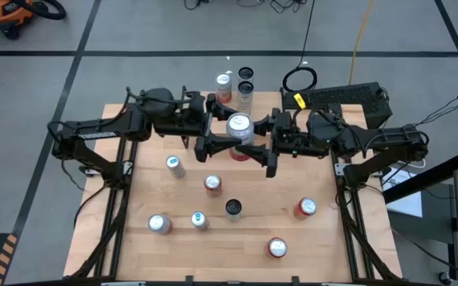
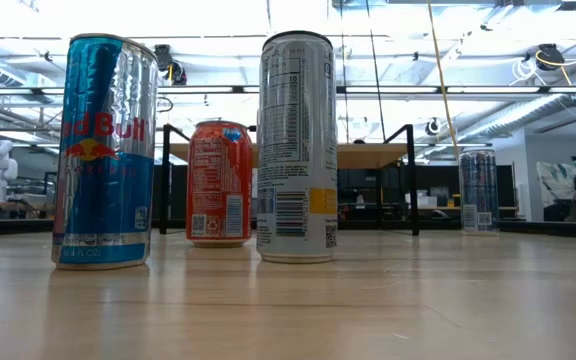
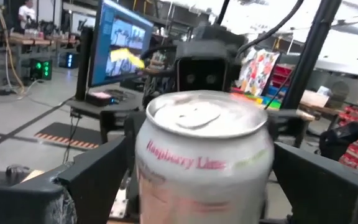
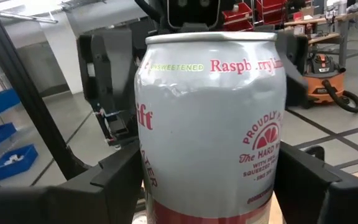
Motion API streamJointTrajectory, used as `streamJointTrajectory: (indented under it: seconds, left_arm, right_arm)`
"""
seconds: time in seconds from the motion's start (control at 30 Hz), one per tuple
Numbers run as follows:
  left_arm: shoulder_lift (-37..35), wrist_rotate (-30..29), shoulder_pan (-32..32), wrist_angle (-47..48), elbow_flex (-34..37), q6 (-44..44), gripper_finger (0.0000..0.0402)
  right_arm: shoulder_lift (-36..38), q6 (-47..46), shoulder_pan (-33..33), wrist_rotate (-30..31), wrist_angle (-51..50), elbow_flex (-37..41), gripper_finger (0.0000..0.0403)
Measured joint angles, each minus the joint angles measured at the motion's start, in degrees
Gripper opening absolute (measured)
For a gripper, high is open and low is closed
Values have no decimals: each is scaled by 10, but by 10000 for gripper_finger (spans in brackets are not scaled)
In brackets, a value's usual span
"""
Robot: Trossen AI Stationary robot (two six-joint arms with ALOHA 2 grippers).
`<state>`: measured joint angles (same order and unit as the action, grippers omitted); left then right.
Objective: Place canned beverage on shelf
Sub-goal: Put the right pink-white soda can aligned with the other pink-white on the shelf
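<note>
High view: right gripper [image 1: 254,148] pinches the raspberry-lime can [image 1: 238,127] above the shelf [image 1: 245,151]; left gripper [image 1: 219,144], spread, flanks it at nine o'clock; other cans [image 1: 212,184] dot the counter [image 1: 245,238].

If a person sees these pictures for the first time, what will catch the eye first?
First, the two grippers meeting face to face at the table's far middle, the left gripper and the right gripper, with a raspberry lime can between them. The right gripper's fingers sit against the can; the left one stands wide open around it. Next, the loose cans scattered on the near tabletop, such as the tall blue can close to the low camera.
</note>
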<state>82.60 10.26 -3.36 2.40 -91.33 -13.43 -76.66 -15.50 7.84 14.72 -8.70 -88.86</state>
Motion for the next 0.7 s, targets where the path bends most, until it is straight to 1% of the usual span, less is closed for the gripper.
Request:
streamJointTrajectory:
  seconds: [0.17,0.43,0.7]
  left_arm:
    - [-1,3,0,-4,0,7,374]
    - [-1,30,-1,29,0,4,334]
    - [-1,31,0,35,0,5,319]
  right_arm:
    - [-5,-3,0,0,0,0,270]
    - [-5,-3,1,-1,3,0,270]
    - [-5,-5,1,-2,3,0,270]
